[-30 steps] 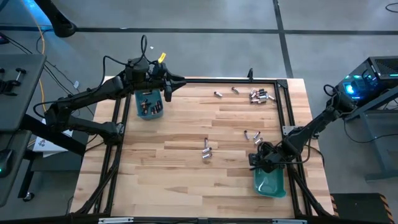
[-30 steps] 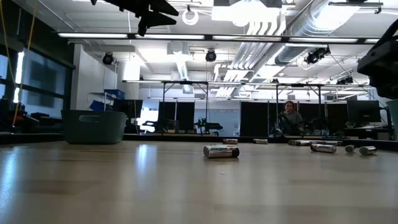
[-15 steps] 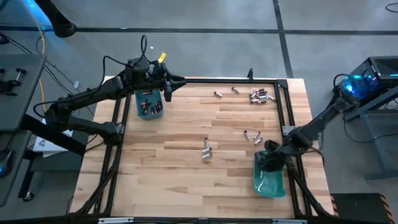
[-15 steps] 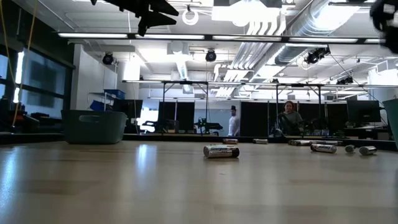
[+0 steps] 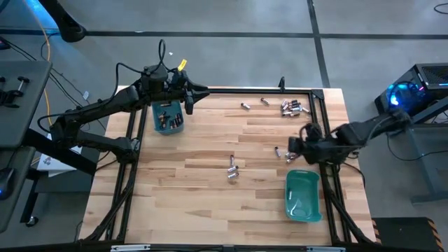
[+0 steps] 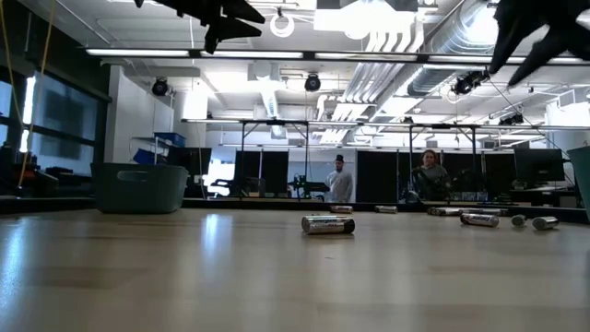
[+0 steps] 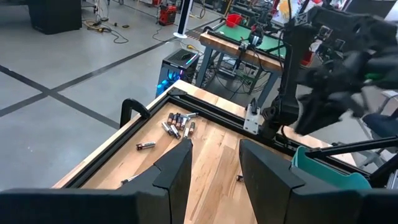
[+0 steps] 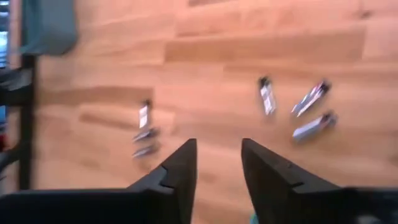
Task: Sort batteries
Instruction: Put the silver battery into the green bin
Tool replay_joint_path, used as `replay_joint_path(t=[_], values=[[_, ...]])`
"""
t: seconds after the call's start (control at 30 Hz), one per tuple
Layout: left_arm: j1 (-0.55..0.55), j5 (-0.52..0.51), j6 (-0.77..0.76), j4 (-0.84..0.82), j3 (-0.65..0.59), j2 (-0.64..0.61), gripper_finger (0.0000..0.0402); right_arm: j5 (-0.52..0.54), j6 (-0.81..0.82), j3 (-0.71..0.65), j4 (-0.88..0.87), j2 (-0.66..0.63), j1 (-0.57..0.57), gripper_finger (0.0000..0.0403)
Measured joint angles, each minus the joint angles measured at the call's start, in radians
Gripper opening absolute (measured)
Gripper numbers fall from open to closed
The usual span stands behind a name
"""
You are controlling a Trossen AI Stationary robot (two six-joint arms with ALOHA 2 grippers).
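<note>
Batteries lie loose on the wooden table: three mid-table (image 5: 232, 168), three farther right (image 5: 284, 152) and a cluster by the far right corner (image 5: 294, 107). More batteries lie in the left teal bin (image 5: 168, 117). My left gripper (image 5: 189, 99) hangs open above that bin's far right side, with nothing between its fingers (image 7: 180, 171). My right gripper (image 5: 297, 145) hovers open and tipped down, just right of the three right-hand batteries (image 8: 292, 112) and beyond the far end of the right teal bin (image 5: 303, 196).
A black frame (image 5: 318, 126) rims the table on all sides. In the low view one battery (image 6: 327, 224) lies nearest, and both grippers hang high above the table. People stand in the room far behind the table (image 6: 339, 180).
My right gripper has risen from the far end of the right teal bin and gone toward the table's far edge, turning as it went. It now hangs beside the three right-hand batteries. The bin and the batteries have stayed put.
</note>
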Motion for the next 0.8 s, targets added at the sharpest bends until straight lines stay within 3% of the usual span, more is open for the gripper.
replay_joint_path(t=[0.2, 0.3, 0.6, 0.8], values=[[0.0, 0.0, -0.007, 0.0, 0.0, 0.0, 0.0129, -0.134, -0.316, -0.136, 0.161, 0.025, -0.233, 0.0202], [0.0, 0.0, -0.027, 0.0, 0.0, 0.0, 0.0129, -0.228, -0.422, -0.178, 0.256, 0.072, -0.34, 0.0223], [0.0, 0.0, -0.061, 0.001, 0.0, 0.0, 0.0129, -0.387, -0.624, -0.201, 0.33, 0.333, -0.574, 0.0205], [0.0, -0.001, -0.08, 0.028, 0.0, 0.0, 0.0129, -0.5, -0.754, -0.201, 0.427, 0.487, -0.624, 0.0181]])
